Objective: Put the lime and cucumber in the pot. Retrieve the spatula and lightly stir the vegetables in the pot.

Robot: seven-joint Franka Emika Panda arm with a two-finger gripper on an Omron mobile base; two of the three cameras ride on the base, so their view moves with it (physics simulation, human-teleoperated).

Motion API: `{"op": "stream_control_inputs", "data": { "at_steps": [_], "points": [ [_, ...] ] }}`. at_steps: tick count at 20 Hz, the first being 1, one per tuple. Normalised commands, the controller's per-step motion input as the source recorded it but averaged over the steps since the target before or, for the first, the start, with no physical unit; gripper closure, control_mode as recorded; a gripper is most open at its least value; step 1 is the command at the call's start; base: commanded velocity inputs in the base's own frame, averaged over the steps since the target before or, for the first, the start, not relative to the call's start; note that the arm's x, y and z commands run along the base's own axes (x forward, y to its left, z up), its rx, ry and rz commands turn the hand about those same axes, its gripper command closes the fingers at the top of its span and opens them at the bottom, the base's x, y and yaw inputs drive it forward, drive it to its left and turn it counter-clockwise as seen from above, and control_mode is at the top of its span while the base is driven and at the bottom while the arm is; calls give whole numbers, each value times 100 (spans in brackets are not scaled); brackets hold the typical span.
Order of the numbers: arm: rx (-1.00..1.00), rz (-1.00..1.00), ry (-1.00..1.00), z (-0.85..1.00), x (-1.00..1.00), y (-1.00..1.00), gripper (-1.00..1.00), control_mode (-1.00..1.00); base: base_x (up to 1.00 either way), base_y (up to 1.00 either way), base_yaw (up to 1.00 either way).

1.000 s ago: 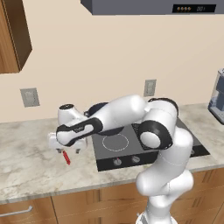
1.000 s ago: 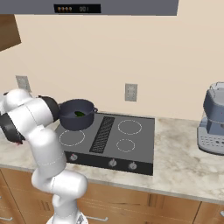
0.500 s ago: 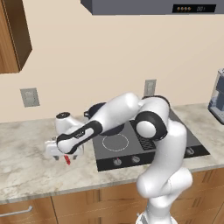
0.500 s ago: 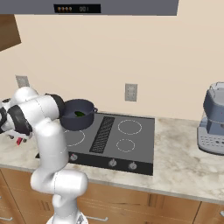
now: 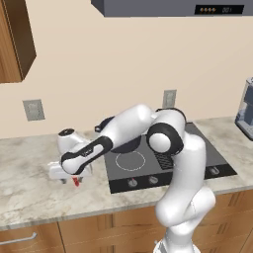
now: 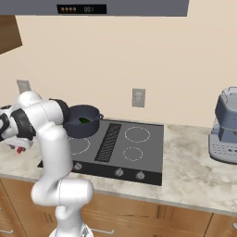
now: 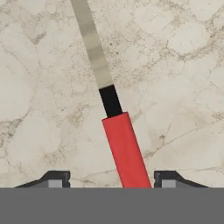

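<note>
The spatula lies on the marble counter, its red handle running between my fingertips and its grey shaft pointing away. My gripper is down over the handle, open, with a gap on each side. From the left base view the gripper is at the counter left of the stove, with a bit of red spatula under it. The pot stands on the stove's back left burner with something dark green inside. I cannot tell lime from cucumber there.
The black cooktop has knobs along its front edge. A grey coffee machine stands at the far right of the counter. Wall outlets sit above the counter, a range hood above the stove, a wooden cabinet at upper left.
The hand has swung left and come down to the counter over the spatula's red handle. Its jaws have narrowed towards the handle.
</note>
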Motion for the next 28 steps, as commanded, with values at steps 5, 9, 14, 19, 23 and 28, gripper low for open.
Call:
{"op": "stream_control_inputs", "data": {
  "at_steps": [5,9,14,19,23,28],
  "points": [
    [0,0,0,-2,0,0,100,-100,0,0,0],
    [0,1,-6,18,-16,-1,100,-100,0,0,0],
    [3,10,-12,85,-58,-33,100,-100,0,0,0],
    [3,24,-12,100,-42,-62,100,-100,0,0,0],
    [3,32,-2,100,0,-98,100,-100,0,0,0],
    [0,21,7,100,23,-100,100,-100,0,0,0]
  ]
}}
